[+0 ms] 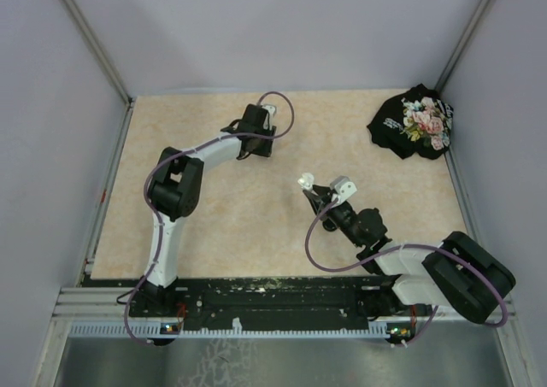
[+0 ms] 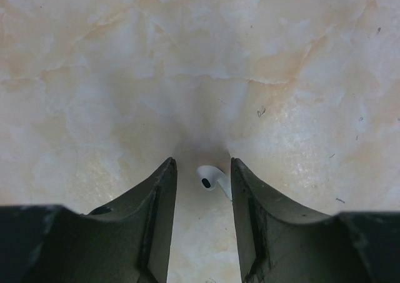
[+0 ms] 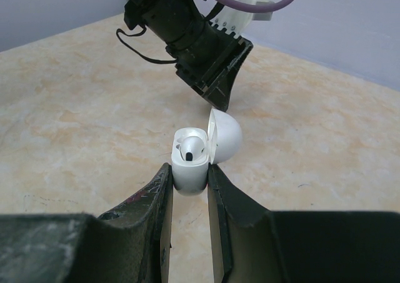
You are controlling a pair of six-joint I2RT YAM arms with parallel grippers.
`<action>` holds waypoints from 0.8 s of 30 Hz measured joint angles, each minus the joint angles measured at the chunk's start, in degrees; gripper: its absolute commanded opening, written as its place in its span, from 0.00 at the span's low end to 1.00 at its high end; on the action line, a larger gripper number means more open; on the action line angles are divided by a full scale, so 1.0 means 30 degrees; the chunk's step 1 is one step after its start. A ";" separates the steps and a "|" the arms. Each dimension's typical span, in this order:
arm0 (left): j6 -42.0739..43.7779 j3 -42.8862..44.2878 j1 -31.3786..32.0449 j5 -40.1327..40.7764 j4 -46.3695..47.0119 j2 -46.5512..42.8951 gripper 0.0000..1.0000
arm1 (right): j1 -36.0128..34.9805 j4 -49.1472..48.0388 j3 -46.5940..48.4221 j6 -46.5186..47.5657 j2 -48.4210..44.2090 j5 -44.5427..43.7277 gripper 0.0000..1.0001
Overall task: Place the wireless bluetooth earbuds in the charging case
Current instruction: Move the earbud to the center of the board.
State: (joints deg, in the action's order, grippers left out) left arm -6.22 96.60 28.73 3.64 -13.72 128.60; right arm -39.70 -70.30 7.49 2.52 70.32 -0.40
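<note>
A white earbud lies on the marbled tabletop between the fingers of my left gripper. Its stem rests against the right finger, and a gap remains on the left side, so the gripper is open around it. My right gripper is shut on the white charging case and holds it upright well above the table. The case lid stands open and one white earbud sits inside. From above, the left gripper is at the table's far middle and the case is right of centre.
A black pouch with a floral print lies in the far right corner. The left arm's wrist hangs close behind the held case. Grey walls enclose the table on three sides.
</note>
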 measured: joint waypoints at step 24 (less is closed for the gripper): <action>0.0969 -0.3206 0.1290 -0.0226 -0.2747 -0.2761 0.20 | 0.0000 0.0313 0.0007 -0.0408 0.0204 0.0182 0.00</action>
State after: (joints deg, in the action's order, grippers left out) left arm -3.31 86.98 32.60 2.96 -21.96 120.31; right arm -39.70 -69.36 7.51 1.30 70.94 0.14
